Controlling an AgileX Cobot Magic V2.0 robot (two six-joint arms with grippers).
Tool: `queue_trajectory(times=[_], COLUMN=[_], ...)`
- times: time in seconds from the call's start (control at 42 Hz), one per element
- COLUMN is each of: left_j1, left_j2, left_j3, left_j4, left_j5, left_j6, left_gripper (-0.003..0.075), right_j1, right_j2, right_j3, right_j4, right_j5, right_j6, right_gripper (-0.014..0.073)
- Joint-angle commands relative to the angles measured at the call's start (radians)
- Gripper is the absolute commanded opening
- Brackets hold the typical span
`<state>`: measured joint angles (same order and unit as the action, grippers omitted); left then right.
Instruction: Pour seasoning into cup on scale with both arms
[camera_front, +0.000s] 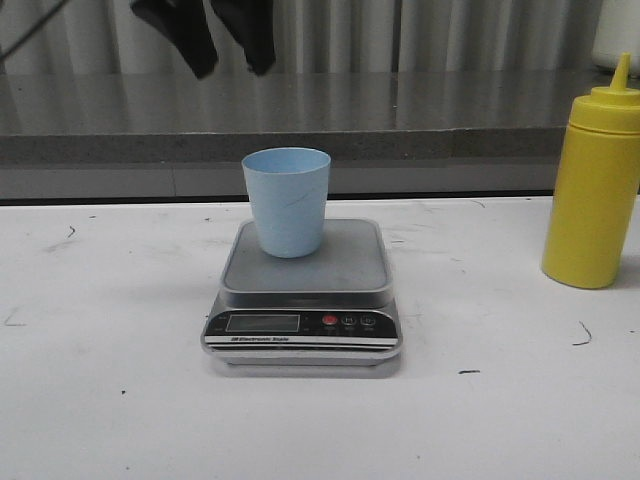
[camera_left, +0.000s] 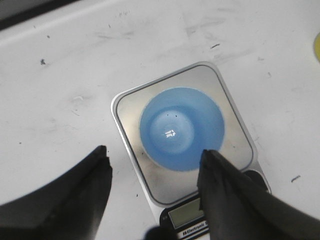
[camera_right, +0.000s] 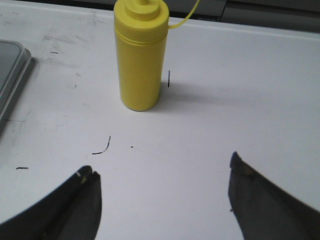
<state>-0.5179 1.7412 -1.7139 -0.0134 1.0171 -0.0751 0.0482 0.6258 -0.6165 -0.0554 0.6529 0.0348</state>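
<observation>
I see the scale (camera_front: 302, 300) at table (camera_front: 110, 400) centre, display side twd me. Cup (camera_front: 287, 201) stands upright on its platform, set twd the back edge & a bit left of middle. Seasoning bottle (camera_front: 592, 190) stands upright on the table, well right of the scale, near frame edge, apart from it. Left gripper (camera_left: 155, 167) hangs above the cup/scale, fingers spread. Right gripper (camera_right: 162, 175) sits in front of the bottle, not touching, fingers apart. Ledge (camera_front: 300, 140) runs behind the table.

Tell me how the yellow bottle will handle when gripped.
The yellow bottle looks like soft plastic, so it probably gives under the fingers. Tall and narrow, it may tip if nudged high. Its smooth wall could slip.
</observation>
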Motion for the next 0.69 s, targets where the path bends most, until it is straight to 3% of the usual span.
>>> queue_trajectory(times=[0.0, 0.381, 0.667], left_j1=[-0.007, -0.007, -0.007], left_j2=[-0.154, -0.618, -0.921], left_j3=[0.047, 0.491, 0.774], left_j4=[-0.001, -0.001, -0.011], left_j5=[-0.053, -0.186, -0.19], left_j6=[0.048, 0.096, 0.096], left_gripper=[0.0386, 0.0386, 0.0386], right_j1=[-0.007, -0.007, -0.007], right_j2=[0.006, 0.006, 0.006], right_j3=[-0.029, -0.029, -0.029], right_j4=[-0.012, -0.012, -0.012], right_j5=[-0.06, -0.06, -0.085], right_j6=[-0.012, -0.012, -0.012], right_gripper=[0.0552, 0.0552, 0.0552])
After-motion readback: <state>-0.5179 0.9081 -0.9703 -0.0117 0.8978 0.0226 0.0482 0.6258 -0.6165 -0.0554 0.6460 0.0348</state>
